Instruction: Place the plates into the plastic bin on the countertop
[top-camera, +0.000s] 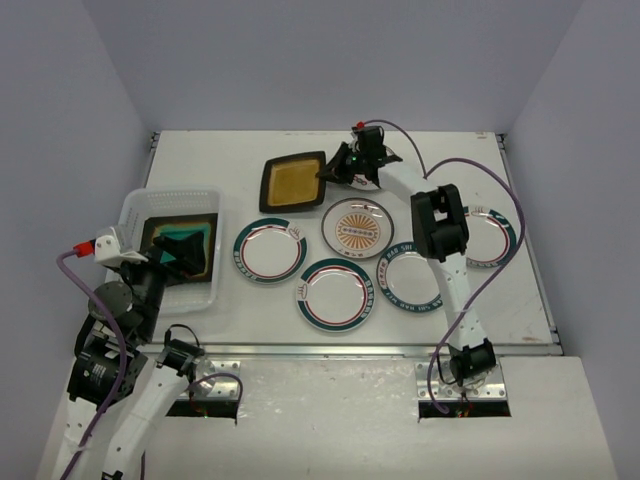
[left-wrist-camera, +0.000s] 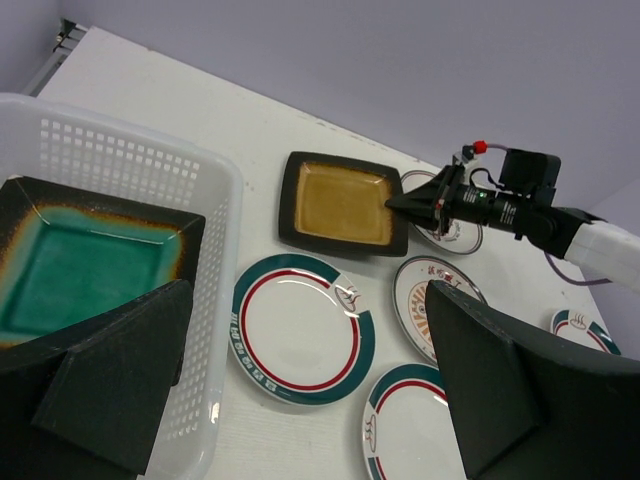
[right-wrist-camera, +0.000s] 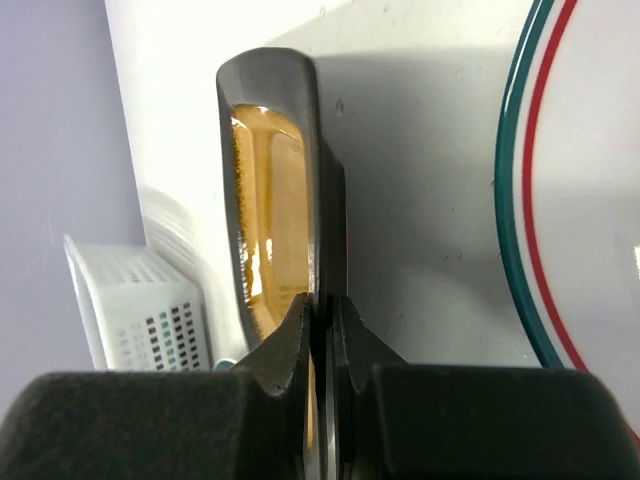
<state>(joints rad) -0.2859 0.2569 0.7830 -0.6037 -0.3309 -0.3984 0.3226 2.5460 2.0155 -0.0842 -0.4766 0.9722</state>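
Progress is small so far: only one plate, the teal square plate (left-wrist-camera: 80, 265), lies inside the plastic bin (top-camera: 135, 215) at the left side of the countertop (top-camera: 540, 300). Seven remain outside for you: the amber square plate (top-camera: 291, 183) near the far edge, with a dark glossy rim and shiny amber centre, and six round white plates (top-camera: 270, 250). Your right gripper (right-wrist-camera: 322, 315) pinches that amber square plate by its right rim, fingers pressed on it. Your left gripper (top-camera: 175, 252) hangs over the bin, fingers spread, holding nothing.
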